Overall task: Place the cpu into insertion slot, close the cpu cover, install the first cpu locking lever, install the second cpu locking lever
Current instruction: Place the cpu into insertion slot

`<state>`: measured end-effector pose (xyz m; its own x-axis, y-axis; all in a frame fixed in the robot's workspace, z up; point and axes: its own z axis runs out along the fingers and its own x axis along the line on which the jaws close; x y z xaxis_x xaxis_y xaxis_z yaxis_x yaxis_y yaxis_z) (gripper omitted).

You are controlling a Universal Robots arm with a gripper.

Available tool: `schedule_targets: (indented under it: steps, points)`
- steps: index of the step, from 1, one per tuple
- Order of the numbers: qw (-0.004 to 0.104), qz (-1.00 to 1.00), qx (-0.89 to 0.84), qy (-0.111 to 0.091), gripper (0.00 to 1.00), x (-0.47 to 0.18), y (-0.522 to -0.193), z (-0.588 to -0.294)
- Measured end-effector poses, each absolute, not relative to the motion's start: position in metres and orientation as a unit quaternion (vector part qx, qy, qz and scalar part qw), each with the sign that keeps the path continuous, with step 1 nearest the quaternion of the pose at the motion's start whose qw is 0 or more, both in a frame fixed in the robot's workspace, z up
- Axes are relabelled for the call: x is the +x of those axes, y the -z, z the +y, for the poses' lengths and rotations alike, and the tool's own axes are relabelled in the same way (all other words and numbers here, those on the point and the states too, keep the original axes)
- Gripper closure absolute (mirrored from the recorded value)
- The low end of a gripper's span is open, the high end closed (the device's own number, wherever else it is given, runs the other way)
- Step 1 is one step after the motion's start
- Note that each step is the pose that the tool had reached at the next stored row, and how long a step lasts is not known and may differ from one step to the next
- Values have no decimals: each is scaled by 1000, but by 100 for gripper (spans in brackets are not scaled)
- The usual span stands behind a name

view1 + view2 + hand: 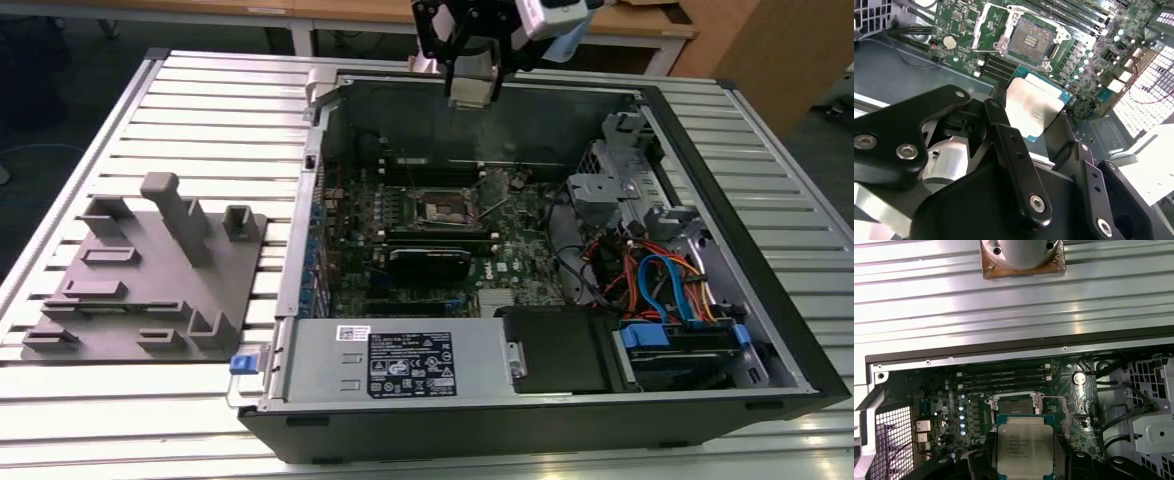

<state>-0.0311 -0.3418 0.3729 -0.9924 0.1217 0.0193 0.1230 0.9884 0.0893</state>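
My gripper (pixel 471 85) hangs above the board of the open computer case, shut on the cpu (pixel 470 93). In both wrist views the cpu (pixel 1031 107) (pixel 1024 447) is a square silver-topped chip with a green edge, clamped between the black fingers (pixel 996 117). The insertion slot (pixel 441 207) (pixel 1031 40) (pixel 1014 405) lies well below on the green board, its contact field bare. The cpu cover (pixel 988 27) stands swung open beside the slot.
The case (pixel 747 260) lies open on a slatted metal table (pixel 214 90). A grey fixture plate (pixel 147 270) sits at the exterior view's left. Long memory slots (pixel 1004 377), a power supply (pixel 387 360) and a drive bay with coloured cables (pixel 661 280) surround the board.
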Motion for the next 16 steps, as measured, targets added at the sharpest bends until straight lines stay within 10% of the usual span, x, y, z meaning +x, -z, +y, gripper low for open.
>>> schedule_targets:
  steps: [16]
  points:
    - [5,-994,-96,45,46,-31,-373,-342]
